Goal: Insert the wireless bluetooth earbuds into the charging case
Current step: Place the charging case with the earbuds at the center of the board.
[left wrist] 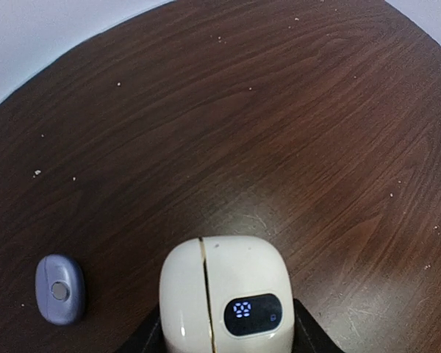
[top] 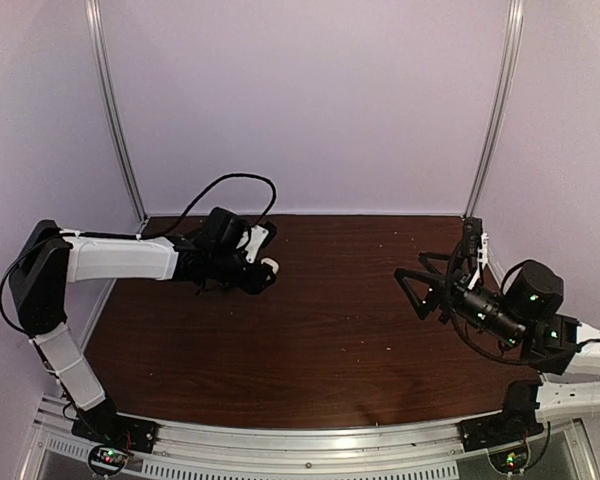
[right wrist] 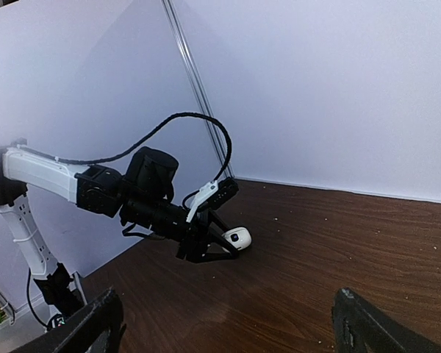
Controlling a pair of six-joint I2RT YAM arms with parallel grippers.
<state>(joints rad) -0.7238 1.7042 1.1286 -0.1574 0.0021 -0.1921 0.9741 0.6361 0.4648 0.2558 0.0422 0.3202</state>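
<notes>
Case gripped, second case loose.
Left tool [top: 258, 272] clamps the charging case [left wrist: 224, 298]; a small purple case [left wrist: 59, 289] lies on the table [left wrist: 279, 110] near it. Right tool [top: 442, 262], spread wide and empty, likely fetches it next.

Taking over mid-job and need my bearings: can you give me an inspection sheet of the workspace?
Surface: dark wood table, scattered pale specks.
Job's things: white charging case, lid looks shut, display lit; one bluish-purple case lying on the table, apart from the white one; earbuds not seen.
Clutter: nothing seen.
Grippers: left gripper closed on the case; right gripper wide open, empty.
Cables: black cable looping above the left arm.
Surroundings: pale walls, metal rails.
</notes>
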